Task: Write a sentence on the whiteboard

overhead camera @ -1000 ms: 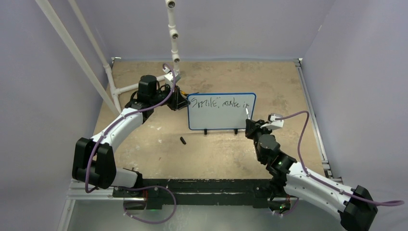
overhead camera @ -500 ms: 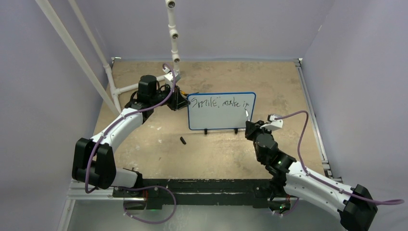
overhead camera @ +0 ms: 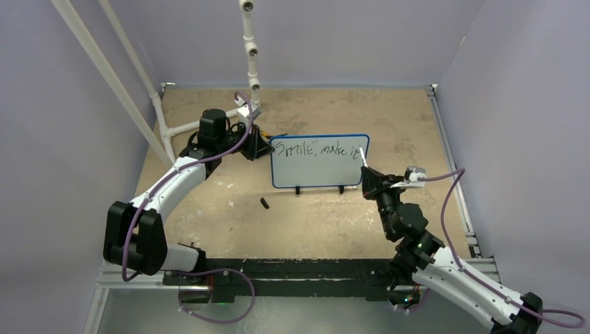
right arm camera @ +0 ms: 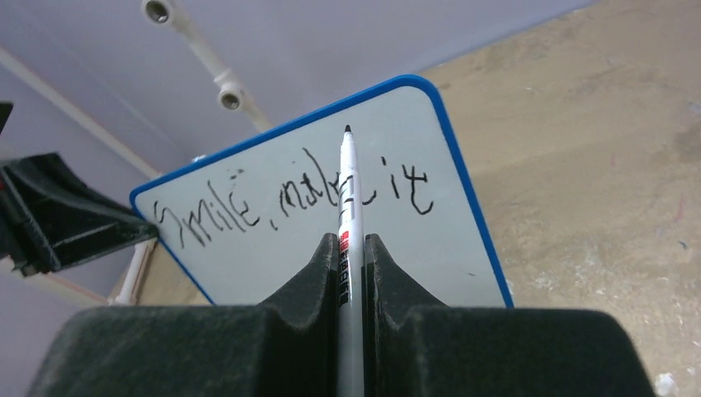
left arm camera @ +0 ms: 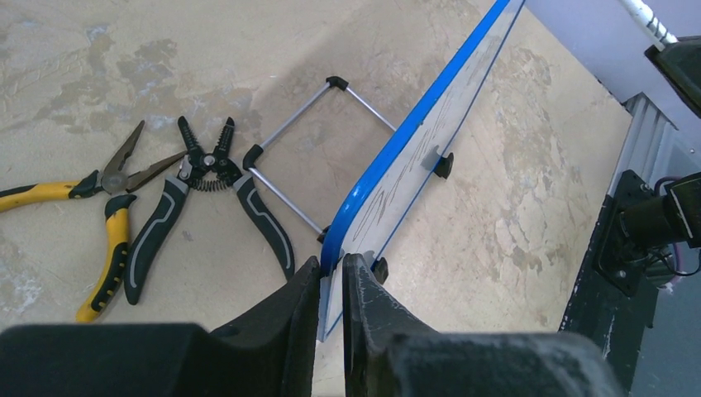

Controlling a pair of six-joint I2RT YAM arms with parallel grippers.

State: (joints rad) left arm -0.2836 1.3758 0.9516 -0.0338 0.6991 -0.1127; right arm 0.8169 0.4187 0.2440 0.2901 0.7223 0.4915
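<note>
Starting nearest you: a small black piece (overhead camera: 264,203), likely the pen's cap, lies on the table (overhead camera: 209,216), parked short of the work. To its right, your right pincer (right arm camera: 350,244) is clamped on the barrel of the marker (right arm camera: 345,178), jaws closed to the pen's width. The low grip leaves the nib free and aimed up at the whiteboard (right arm camera: 413,248). I can't tell whether the nib touches the surface or hangs just off it.

The board stands upright mid-table on its two black feet, face toward you, so the pen can reach it. The sentence (right arm camera: 310,197) runs along the top, roughly "Smile, make it". Bare white sits below, so I'd say there's more to write.

Farther left, your left pincer (left arm camera: 331,269) is almost fully closed, pinching the board's blue-framed edge between both fingers. I judge it's bracing the board against pen pressure.

Beyond the board, yellow pliers (left arm camera: 112,248) and black wire strippers (left arm camera: 207,178) lie flat.
</note>
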